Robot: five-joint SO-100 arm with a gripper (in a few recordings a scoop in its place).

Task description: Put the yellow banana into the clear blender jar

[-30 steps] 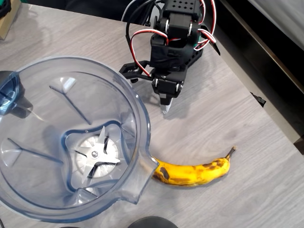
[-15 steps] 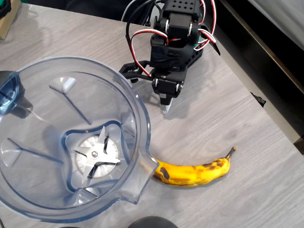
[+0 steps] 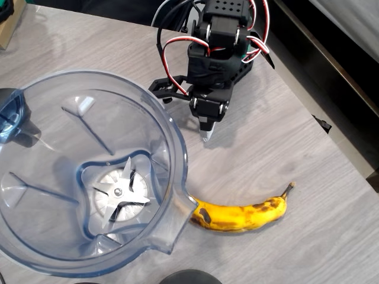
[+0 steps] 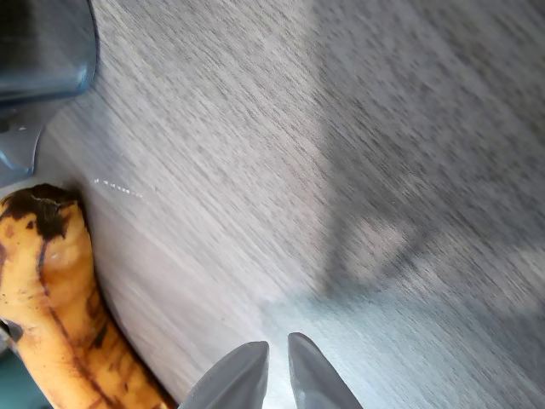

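Observation:
The yellow banana [image 3: 241,213] lies on the grey wood-grain table, curved, brown-spotted, its stem tip pointing right; its blunt end touches the spout of the clear blender jar [image 3: 172,148]. In the wrist view the banana [image 4: 51,307] sits at the lower left, with the jar's edge [image 4: 47,47] at the top left. The jar is large, round and bluish, with a silver blade [image 3: 120,192] at its bottom. My gripper [image 3: 207,135] hangs above bare table behind the banana, clear of both, its pale fingertips [image 4: 234,375] almost together and holding nothing.
The black arm base [image 3: 222,35] with red and white wires stands at the table's back. The table's right edge [image 3: 331,136] runs diagonally, with a dark gap beyond. A dark round object [image 3: 189,277] peeks in at the bottom edge.

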